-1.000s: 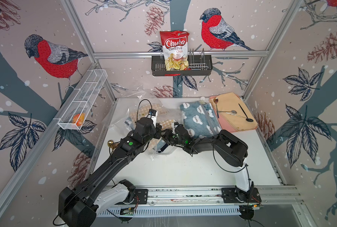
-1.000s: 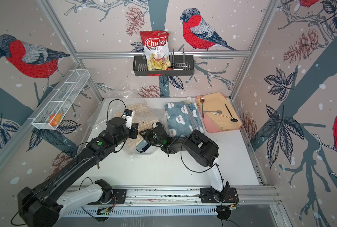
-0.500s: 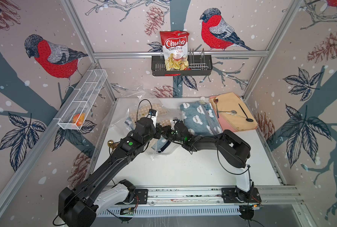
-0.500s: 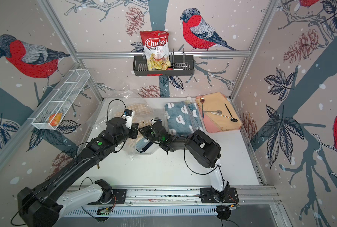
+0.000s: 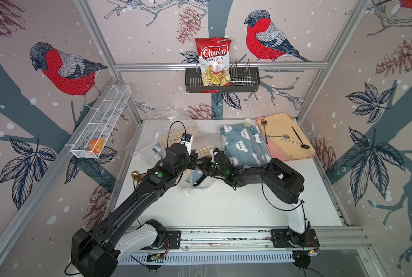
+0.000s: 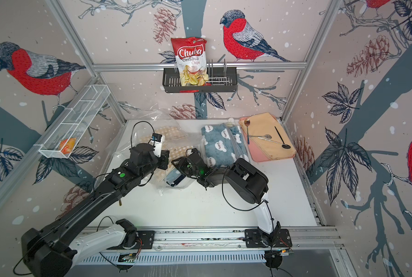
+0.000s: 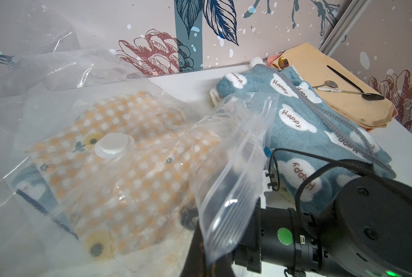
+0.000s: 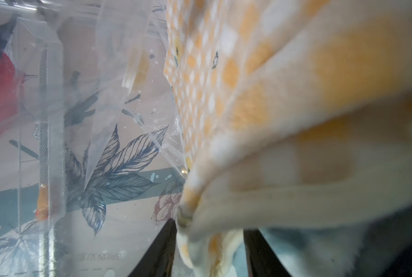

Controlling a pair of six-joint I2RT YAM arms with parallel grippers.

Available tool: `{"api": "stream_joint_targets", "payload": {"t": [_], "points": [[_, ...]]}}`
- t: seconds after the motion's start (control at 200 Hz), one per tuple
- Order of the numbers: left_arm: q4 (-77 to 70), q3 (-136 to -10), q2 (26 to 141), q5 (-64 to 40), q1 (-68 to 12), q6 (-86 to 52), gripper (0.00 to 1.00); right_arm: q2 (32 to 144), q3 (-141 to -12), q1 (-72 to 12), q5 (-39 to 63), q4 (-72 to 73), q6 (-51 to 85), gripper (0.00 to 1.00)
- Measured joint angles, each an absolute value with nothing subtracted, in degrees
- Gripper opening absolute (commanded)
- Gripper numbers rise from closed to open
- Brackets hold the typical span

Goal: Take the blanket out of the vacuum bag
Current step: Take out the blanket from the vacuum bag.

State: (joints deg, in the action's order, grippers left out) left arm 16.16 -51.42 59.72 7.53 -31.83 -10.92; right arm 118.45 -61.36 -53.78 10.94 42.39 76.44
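White worktop [image 5: 224, 203], bare on its near side, inside a booth papered with red-breasted bullfinches [image 5: 265, 36], pine cones and leaves. From a rail [image 5: 224, 236] at the near edge, the left arm [image 5: 140, 199] and the right arm [image 5: 279, 177] reach in and meet at the vacuum bag [image 5: 166, 134], a crinkly clear sack lying further back.

The left claw [image 7: 207, 254] is closed on the bag's ribbed zip edge and holds that lip up. The right claw [image 8: 209, 247] is inside the bag's mouth. Its fingers stand apart with a fold of the orange-and-white checked blanket [image 7: 140, 134] between them, and whether they pinch it cannot be told. Most of the blanket lies inside the bag, under the round white valve cap [image 7: 115, 145].

The step in hand looks to be getting hold of the blanket at the mouth, so the removal has barely begun. The next move likely calls for a firm pinch on the fold, then a pull away from the bag with the left claw anchoring the lip so the plastic does not drag along.

Just beside the bag lies a folded blue fleece blanket [image 5: 244, 146] with white "Happy" clouds. Further from the bag is a peach mat [image 5: 281, 124] carrying spoons [image 5: 284, 137]. On the wall behind the bag, a black wire basket [image 5: 193, 84] holds a red pack of Chuba cassava chips [image 5: 213, 60]. A white mesh shelf [image 5: 104, 115] hangs on the side wall nearest the bag.
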Motion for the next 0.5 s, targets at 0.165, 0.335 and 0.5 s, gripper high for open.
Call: {"api": "stream_joint_targets", "payload": {"t": [0.165, 0.335, 0.5], "points": [[16.16, -51.42, 59.75, 7.53, -31.83, -10.92, 0.00, 119.61, -61.56, -53.65, 11.16, 42.33, 76.53, 0.51], [16.14, -51.42, 59.81, 7.51, -31.88, -10.92, 0.00, 120.95, -63.13, -53.41, 11.77, 42.00, 76.71, 0.53], [16.16, -51.42, 59.81, 7.51, -31.88, -10.92, 0.00, 121.34, -63.90, -52.88, 12.01, 41.95, 76.69, 0.51]]}}
